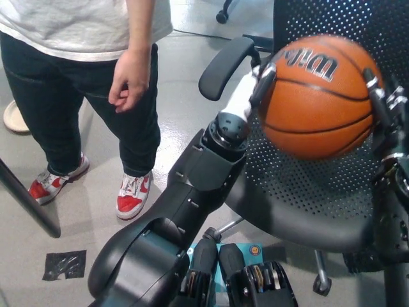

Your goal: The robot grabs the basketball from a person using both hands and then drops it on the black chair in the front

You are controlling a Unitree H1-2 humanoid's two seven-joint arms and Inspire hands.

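An orange basketball [317,96] with black lettering hangs just above the seat of the black chair [300,204]. My white left hand [252,89] presses against its left side and my black right hand [382,109] against its right side, so the ball is clamped between them. The chair's perforated seat lies directly under the ball, its mesh backrest [332,19] behind it. The person [83,77] stands at the left with one hand [130,80] hanging loose, apart from the ball.
The chair's armrest [223,64] juts out left of the ball, close to my left hand. A dark bar [29,198] slants across the floor at the lower left. A black scrap [64,264] lies on the grey floor.
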